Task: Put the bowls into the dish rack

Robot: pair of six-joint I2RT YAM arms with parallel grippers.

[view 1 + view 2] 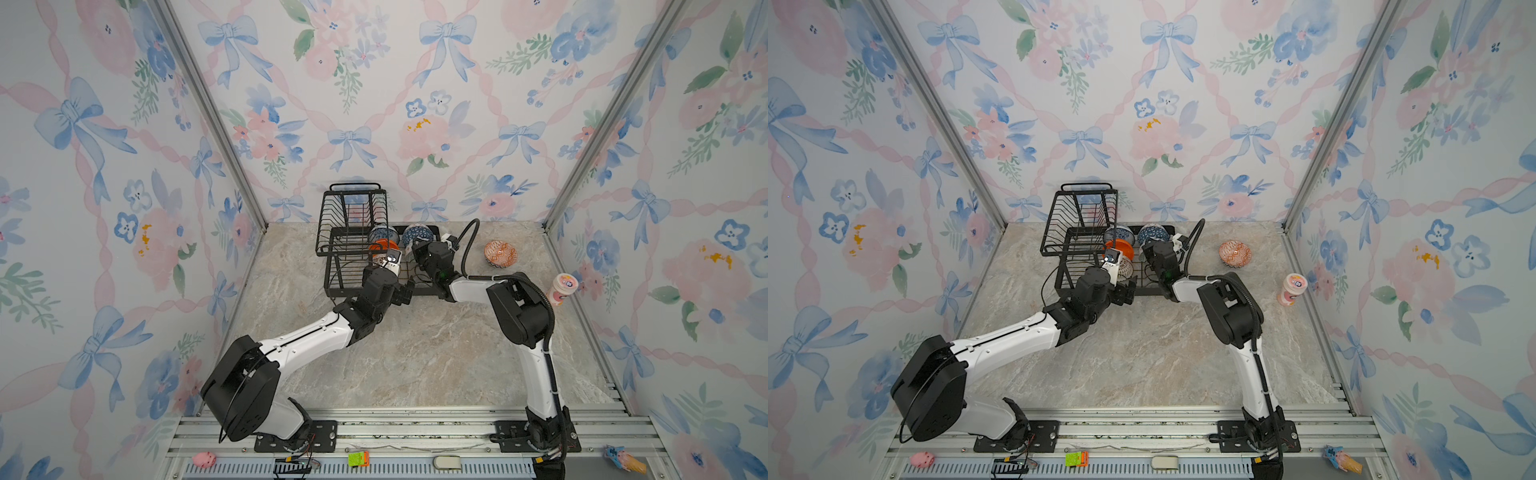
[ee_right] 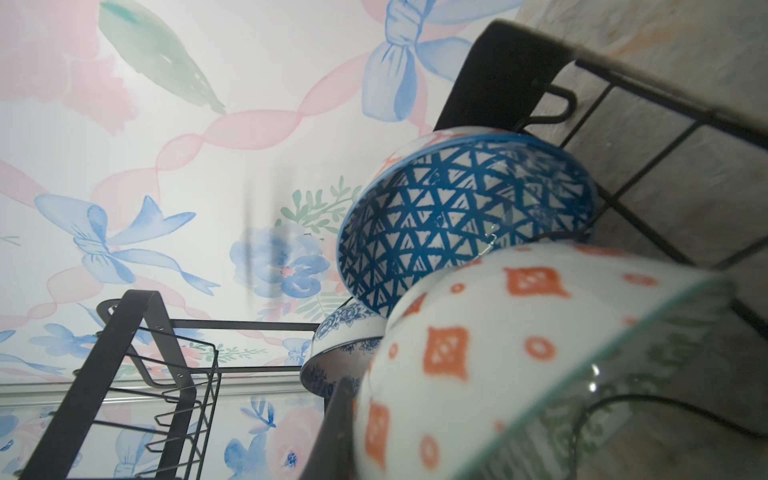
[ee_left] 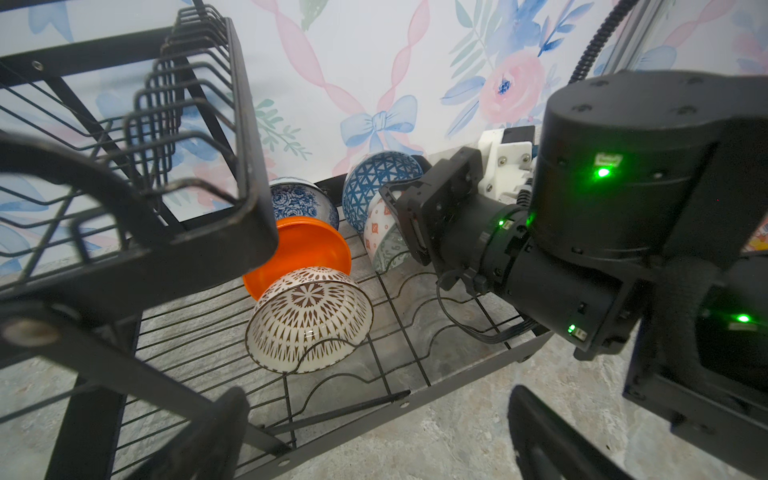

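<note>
The black wire dish rack (image 1: 353,208) stands at the back of the table. On its base tray (image 3: 457,374) rest a blue-white floral bowl (image 3: 299,201), a blue geometric bowl (image 3: 374,183), a plain orange bowl (image 3: 307,245) and a white bowl with dark radial lines (image 3: 307,320), all tilted on edge. My right gripper (image 3: 389,204) is shut on the rim of a white bowl (image 2: 498,353) with orange diamonds, held against the geometric bowl. One finger (image 2: 332,424) lies on its outer wall. My left gripper (image 3: 374,436) hangs open over the tray's front rail, holding nothing. An orange-white patterned bowl (image 1: 500,252) sits on the table right of the rack.
A tall pink cup (image 1: 562,289) stands near the right wall. The rack's raised upper basket (image 3: 249,166) overhangs the tray's left part. Small toys lie on the front rail: a pink one (image 1: 203,459), a green-orange block (image 1: 358,458) and a cone (image 1: 625,459).
</note>
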